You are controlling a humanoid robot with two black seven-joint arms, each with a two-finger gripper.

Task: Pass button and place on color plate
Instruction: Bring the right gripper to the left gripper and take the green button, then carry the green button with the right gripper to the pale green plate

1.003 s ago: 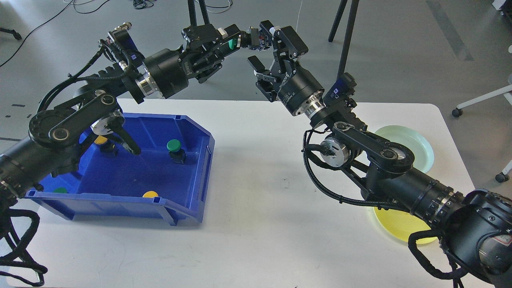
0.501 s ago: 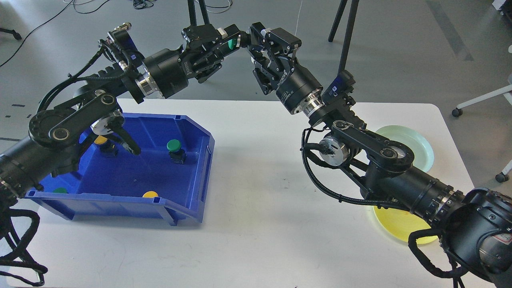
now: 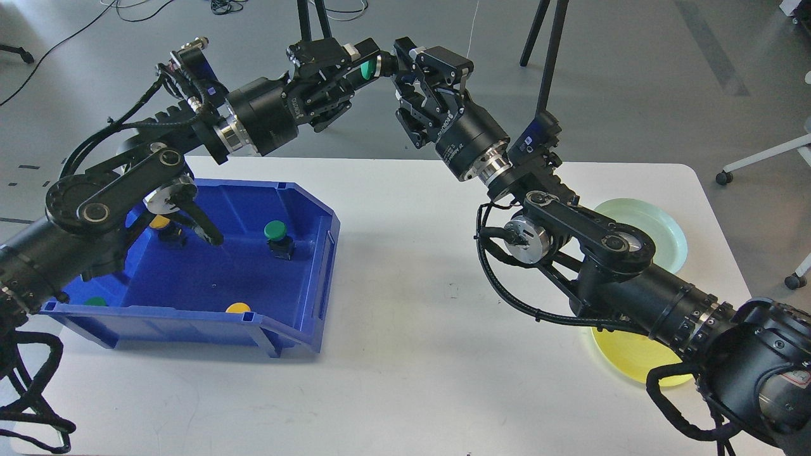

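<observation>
Above the desk [image 3: 405, 266], the left gripper [image 3: 370, 62] pinches a green button [image 3: 365, 71] while the right gripper [image 3: 405, 66] closes its jaws around the button's far end for the handover toward the green plate [image 3: 659, 221].

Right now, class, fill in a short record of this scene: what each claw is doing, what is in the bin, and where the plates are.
left claw: shut on green button, raised above the table's far edge
right claw: closed around the button's other end
blue bin: left on white table; two green and two yellow buttons visible inside
pale green plate: right side, partly behind the right arm
yellow plate: right, nearer the robot, partly hidden
</observation>
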